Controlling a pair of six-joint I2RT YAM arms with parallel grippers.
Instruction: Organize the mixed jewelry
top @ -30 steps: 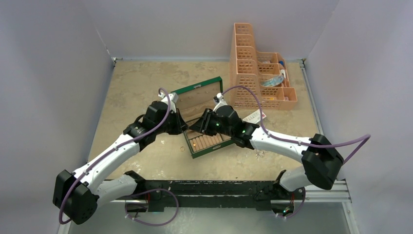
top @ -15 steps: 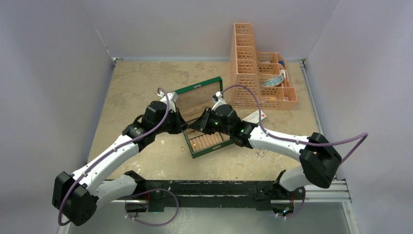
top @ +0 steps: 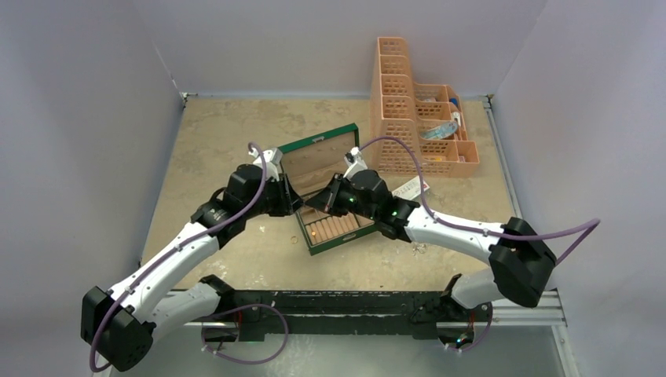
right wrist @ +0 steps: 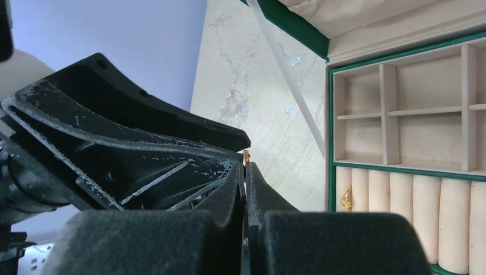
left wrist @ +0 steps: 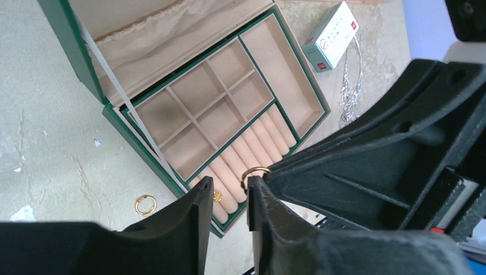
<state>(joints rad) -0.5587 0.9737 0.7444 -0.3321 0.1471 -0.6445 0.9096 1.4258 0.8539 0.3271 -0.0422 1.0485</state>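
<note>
The green jewelry box (top: 343, 238) lies open mid-table, with its ring rolls (left wrist: 252, 146) near me. My right gripper (right wrist: 245, 167) is shut on a thin gold ring (right wrist: 246, 156), which also shows as a gold ring (left wrist: 255, 171) in the left wrist view, just above the rolls' near end. My left gripper (left wrist: 229, 195) is right beside it, open, nothing between its fingers (left wrist: 198, 212). Another gold ring (left wrist: 217, 196) sits in the rolls, and a third gold ring (left wrist: 145, 204) lies on the table left of the box. A silvery chain (left wrist: 351, 91) lies right of the box.
A small white card box with red print (left wrist: 330, 34) lies beyond the chain. An orange plastic basket (top: 416, 118) stands at the back right. The raised lid (top: 314, 149) stands behind both grippers. Tiny metal pieces (top: 420, 249) lie near the right arm.
My right gripper has shut on the gold ring. My left gripper has opened and let go of it, and its arm has drawn slightly left.
</note>
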